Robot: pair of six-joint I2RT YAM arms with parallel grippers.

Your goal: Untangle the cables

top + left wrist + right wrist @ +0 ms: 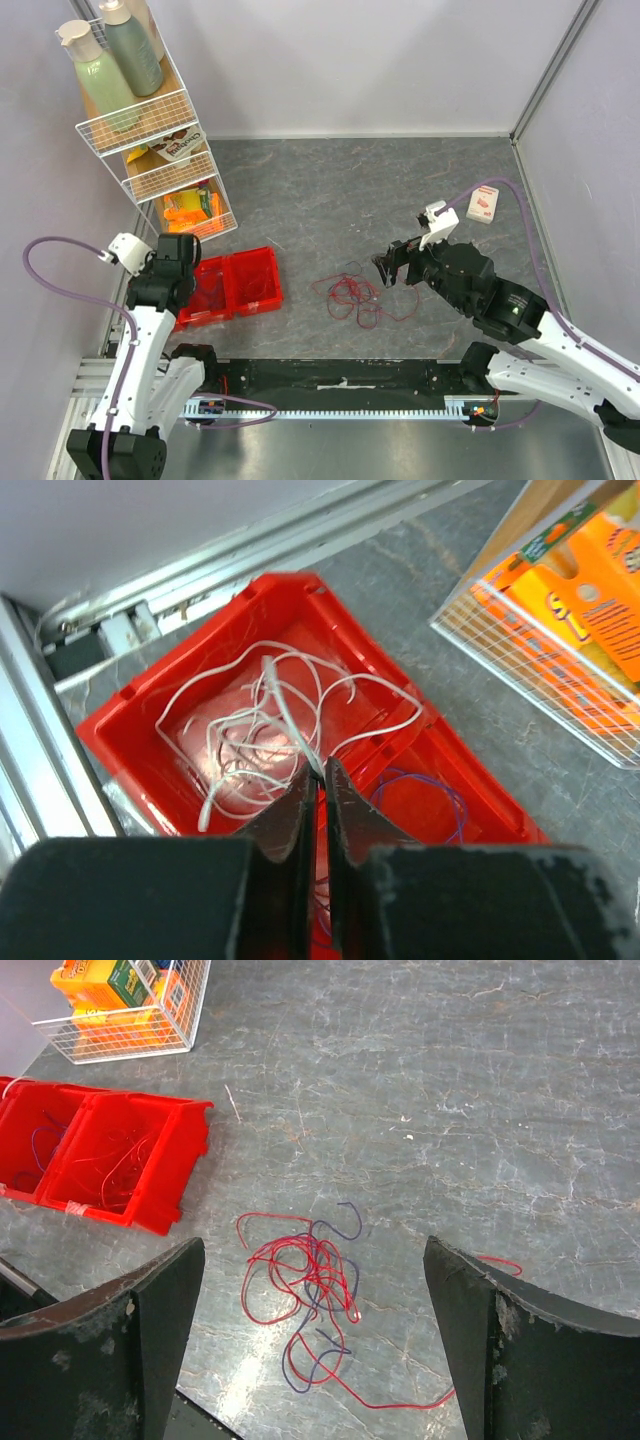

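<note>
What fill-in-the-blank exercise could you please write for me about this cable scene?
1. The left fingers are shut on a ___ cable over the red bin.
2. The right fingers stand ___ above the tangle.
3. The tangle on the table mixes red and ___ strands.
Missing words: white; open; purple.

Cable tangle (352, 296) right of bins (258, 305)

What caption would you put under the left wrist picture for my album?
Left gripper, jaws shut on a white cable, above a red bin; a purple cable lies in the next compartment.
</note>
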